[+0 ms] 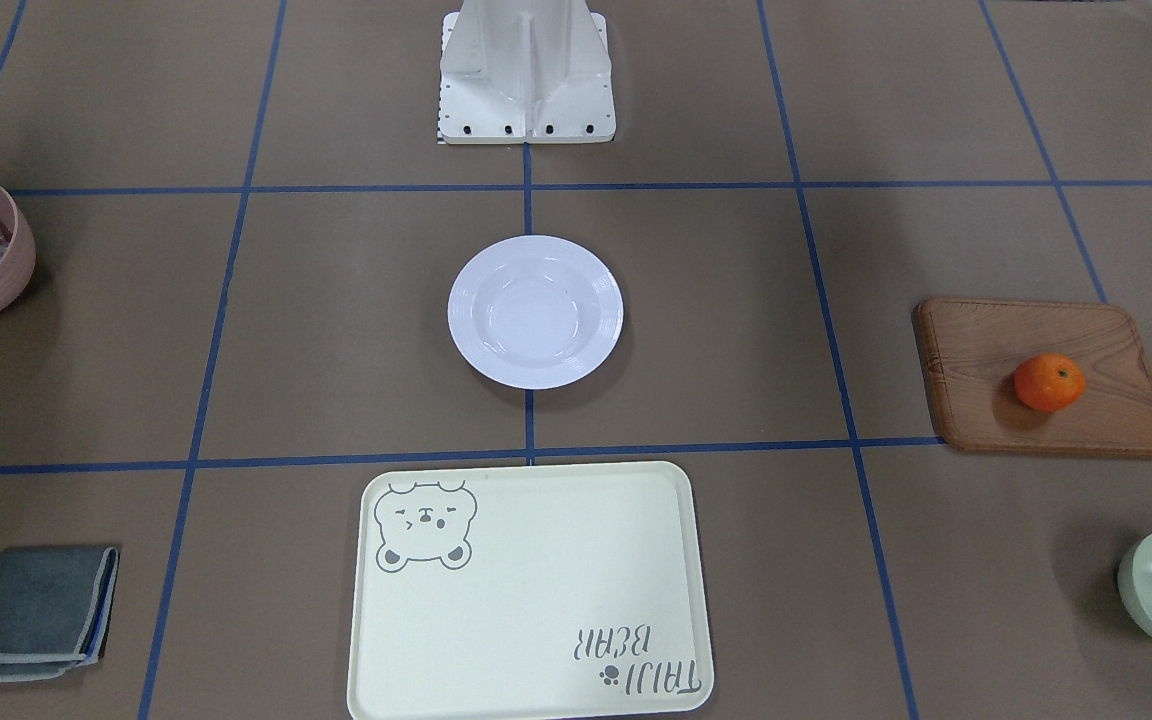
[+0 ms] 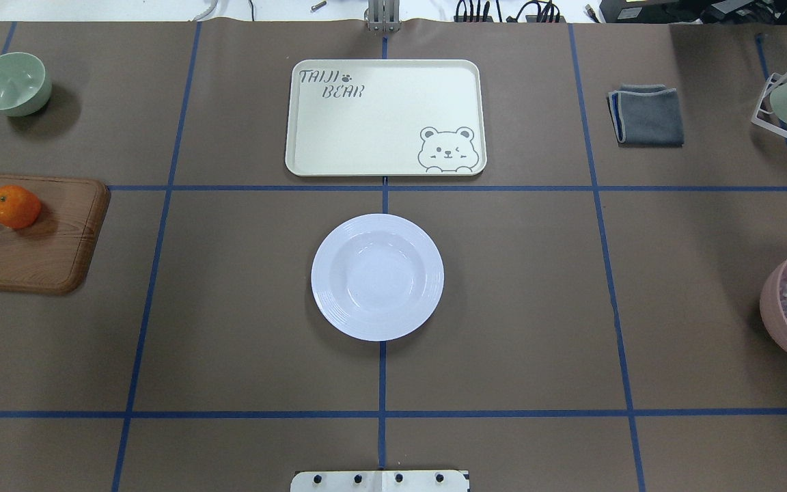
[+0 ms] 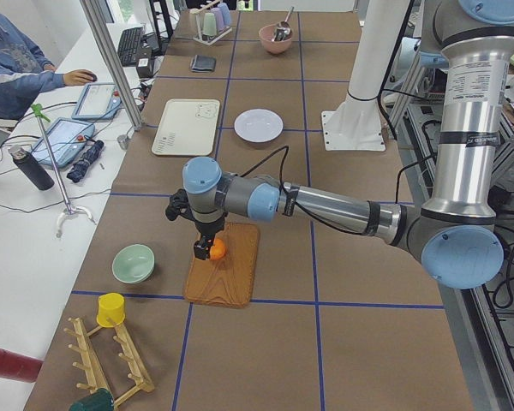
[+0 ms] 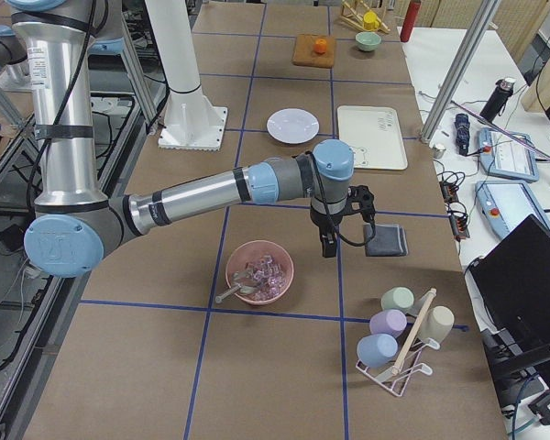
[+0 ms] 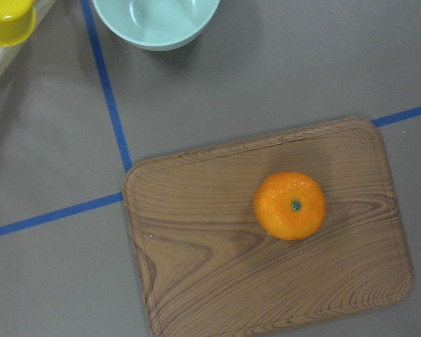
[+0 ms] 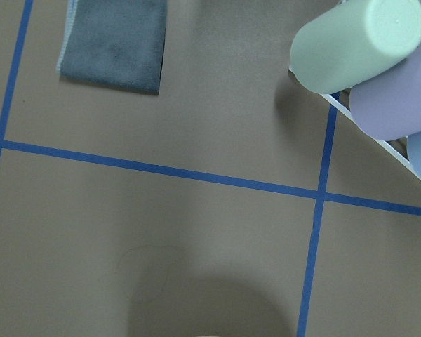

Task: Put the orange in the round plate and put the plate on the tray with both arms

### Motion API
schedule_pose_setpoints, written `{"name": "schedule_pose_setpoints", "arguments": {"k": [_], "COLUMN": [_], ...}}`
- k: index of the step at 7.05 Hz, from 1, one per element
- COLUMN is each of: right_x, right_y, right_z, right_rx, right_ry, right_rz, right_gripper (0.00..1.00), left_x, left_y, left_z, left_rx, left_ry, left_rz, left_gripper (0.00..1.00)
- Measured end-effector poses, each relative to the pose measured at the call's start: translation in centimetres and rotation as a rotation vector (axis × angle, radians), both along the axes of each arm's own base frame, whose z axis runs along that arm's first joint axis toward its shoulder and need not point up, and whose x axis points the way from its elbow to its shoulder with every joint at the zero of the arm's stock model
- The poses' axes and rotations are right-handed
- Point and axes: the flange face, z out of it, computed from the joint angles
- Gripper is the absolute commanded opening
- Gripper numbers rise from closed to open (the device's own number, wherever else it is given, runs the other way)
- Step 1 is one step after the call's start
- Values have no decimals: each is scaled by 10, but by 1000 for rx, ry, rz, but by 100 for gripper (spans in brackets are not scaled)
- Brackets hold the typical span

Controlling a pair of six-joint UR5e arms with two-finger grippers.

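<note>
Overhead exterior: orange (image 2: 14,206) on wood board (image 2: 45,260), green bowl (image 2: 11,83) nr.

Orange (image 2: 14,206) on board (image 2: 45,256); plate (image 2: 326,277) between tray (image 2: 380,116) and base (image 2: 380,481).

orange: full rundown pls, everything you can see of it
The orange is a small round bright-orange mandarin, unpeeled and intact, with finely dimpled, slightly glossy skin. Its tiny green stem dot faces up. It rests off centre on the brown wooden board, inside the edge groove, and touches nothing but the board. It lies on the robot's left side of the table, well apart from the round plate.
</note>
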Motion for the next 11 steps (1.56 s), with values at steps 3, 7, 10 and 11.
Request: {"name": "schedule_pose_setpoints", "arguments": {"k": [3,7,10,11], "right_x": [-6,-22,-26,-27], "right_y": [0,-2,-4,-4], "right_z": [-2,-5,-7,-8], "right_rx": [-2,4,8,9], "right_ry": [-21,-17,-15,-15], "right_rz": [-10,-41,-48,-48], "right_gripper": [100,100,100,100], "left_x": [78,146,170,173], "left_y": [-38,-64,-61,-61], "left_z": [-11,40,47,44], "left_rx": [21,42,5,-1], "left_ry": [-84,-93,-88,-84], "left_rz": [57,49,50,43], "left_gripper": [98,98,98,98]}}
